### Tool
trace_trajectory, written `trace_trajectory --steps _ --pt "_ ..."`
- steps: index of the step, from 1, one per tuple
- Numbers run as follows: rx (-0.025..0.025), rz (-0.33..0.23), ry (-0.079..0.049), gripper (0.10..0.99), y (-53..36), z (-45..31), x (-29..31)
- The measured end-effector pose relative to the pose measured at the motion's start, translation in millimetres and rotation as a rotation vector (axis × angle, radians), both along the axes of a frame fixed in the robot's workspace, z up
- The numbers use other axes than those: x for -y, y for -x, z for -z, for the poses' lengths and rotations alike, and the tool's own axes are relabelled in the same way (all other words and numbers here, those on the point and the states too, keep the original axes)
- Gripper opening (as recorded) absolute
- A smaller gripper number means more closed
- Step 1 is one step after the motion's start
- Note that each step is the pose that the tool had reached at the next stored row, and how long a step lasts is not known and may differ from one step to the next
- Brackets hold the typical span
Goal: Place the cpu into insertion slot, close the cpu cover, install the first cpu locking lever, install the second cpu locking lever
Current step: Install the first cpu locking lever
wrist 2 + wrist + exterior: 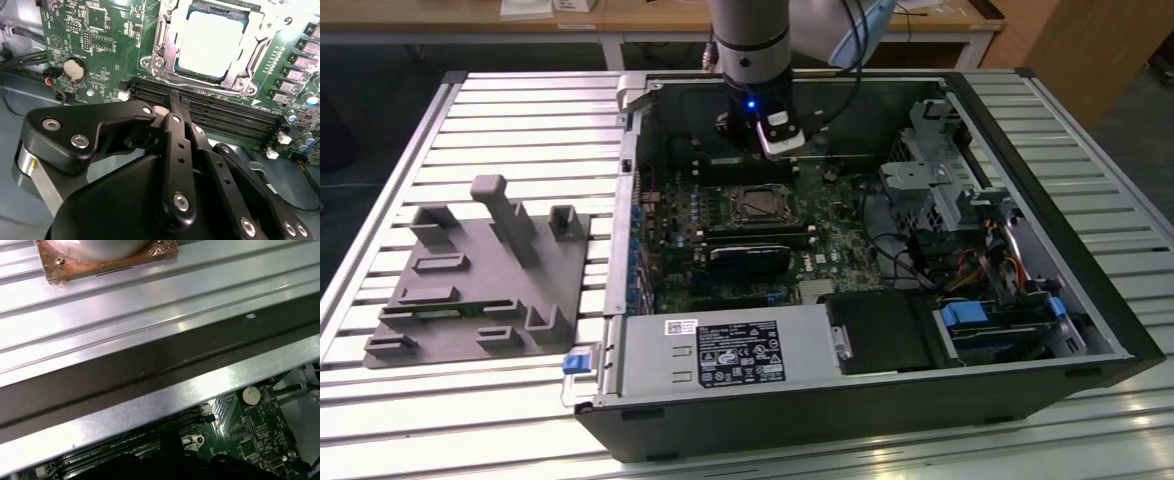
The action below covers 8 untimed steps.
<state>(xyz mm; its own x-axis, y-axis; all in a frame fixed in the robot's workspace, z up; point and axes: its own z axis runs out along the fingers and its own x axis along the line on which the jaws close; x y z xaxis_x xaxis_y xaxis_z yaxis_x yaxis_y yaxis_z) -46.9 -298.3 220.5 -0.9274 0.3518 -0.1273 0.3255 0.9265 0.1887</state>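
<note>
The cpu (210, 42), with a pale silver top, lies in the insertion slot (754, 205) on the green board inside the open computer case. The cpu cover (167, 47), a silvery frame, lies flat around the cpu. How the locking levers stand I cannot tell. In the exterior view my gripper (781, 145) hangs just behind the slot, near the case's far wall. In the second wrist view the gripper (177, 101) is shut on nothing, and its black tips hover over the long black memory slots (215, 115) beside the socket.
The case wall (160, 390) runs close behind the gripper. A silver power supply (720, 352) sits at the case's front, and a drive cage (947, 190) and cables are on the exterior view's right. A grey fixture plate (480, 285) lies on the slatted table.
</note>
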Motion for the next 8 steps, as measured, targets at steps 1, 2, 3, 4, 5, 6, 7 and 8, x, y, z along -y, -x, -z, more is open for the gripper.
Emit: trace_trajectory --steps 1,2,3,4,5,6,7,8 --pt "-0.0005 0.000 0.001 0.106 -0.1 0.1 0.0" --pt "-0.0029 0.000 0.003 0.106 -0.2 0.2 0.0" --pt "-0.0061 0.000 0.008 0.106 -0.4 0.2 0.2" --pt "-0.0080 0.000 0.015 0.106 -0.5 0.2 0.6" --pt "-0.0094 0.001 0.021 0.106 -0.6 0.3 1.0" --pt "-0.0102 0.000 0.027 0.106 -0.6 0.2 1.8" --pt "-0.0105 0.001 0.032 0.106 -0.7 0.2 2.8" --pt "-0.0107 0.001 0.037 0.106 -0.6 0.2 3.8"
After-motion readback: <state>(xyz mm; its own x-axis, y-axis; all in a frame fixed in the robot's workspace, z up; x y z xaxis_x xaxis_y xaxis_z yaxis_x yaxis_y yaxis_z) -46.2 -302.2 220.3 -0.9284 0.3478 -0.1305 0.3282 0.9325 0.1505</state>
